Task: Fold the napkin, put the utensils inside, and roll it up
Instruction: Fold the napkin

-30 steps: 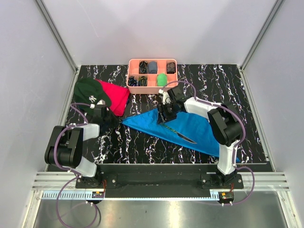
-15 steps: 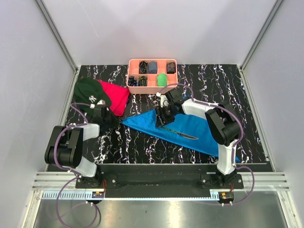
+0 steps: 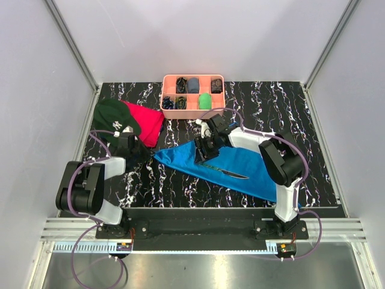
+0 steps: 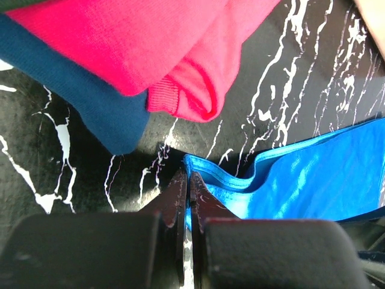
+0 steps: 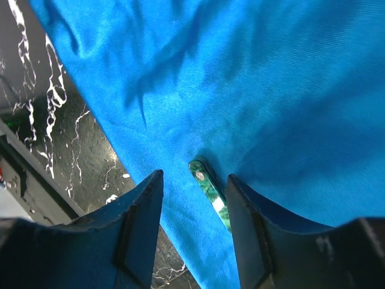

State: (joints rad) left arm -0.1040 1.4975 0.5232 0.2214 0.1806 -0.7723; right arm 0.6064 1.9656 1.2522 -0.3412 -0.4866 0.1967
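Since a second ago our right gripper [image 3: 204, 150] has edged left over the napkin [image 3: 240, 162], and the utensils [image 3: 225, 173] seem to shift slightly with it. Its jaws stand apart, and the near tip of the utensils lies between them on the cloth, touching neither finger. Our left gripper [image 4: 185, 180] is closed on the napkin's corner at its tips. We judge the fold done and the utensils being placed. Next we must settle them along the fold, then roll.
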